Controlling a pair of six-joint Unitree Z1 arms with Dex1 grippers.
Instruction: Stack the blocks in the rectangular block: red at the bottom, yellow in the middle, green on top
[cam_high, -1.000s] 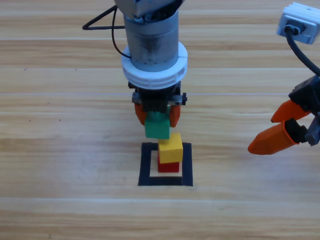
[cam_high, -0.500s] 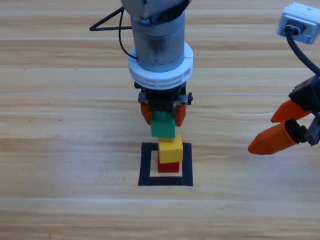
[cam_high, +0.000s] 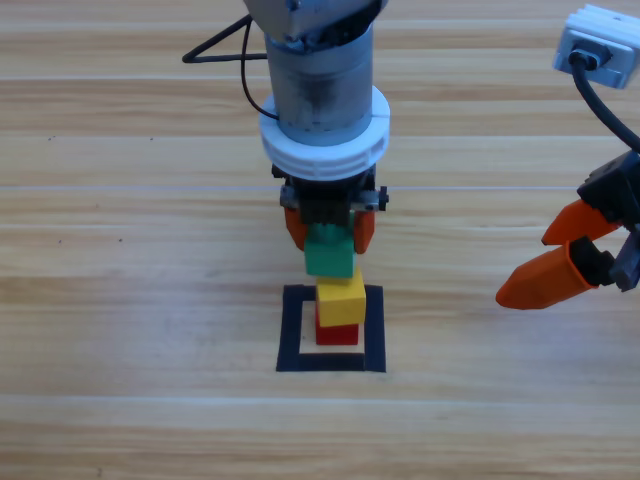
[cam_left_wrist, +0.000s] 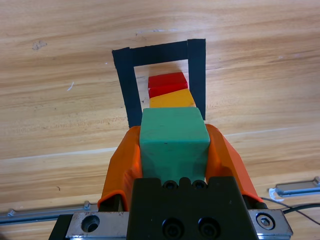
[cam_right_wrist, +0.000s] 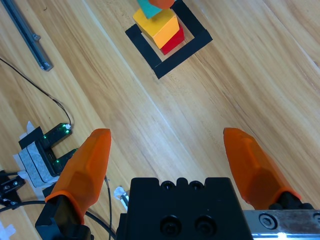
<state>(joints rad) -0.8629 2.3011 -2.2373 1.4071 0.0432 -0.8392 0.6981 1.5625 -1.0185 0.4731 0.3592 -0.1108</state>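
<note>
Two cubes stacked below left gripper (cam_high: 328, 226): yellow (cam_high: 341, 299) on red (cam_high: 337, 333) inside rectangular block (cam_high: 294, 328) | left gripper clamps green (cam_left_wrist: 173, 141) | right gripper (cam_right_wrist: 170, 160) wide apart, empty.

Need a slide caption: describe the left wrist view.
Left gripper carries green cube toward yellow-on-red stack.

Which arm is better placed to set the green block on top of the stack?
The left. Its claw is shut on the green block, just behind the yellow block on the red one. The right claw waits open at the side.
</note>
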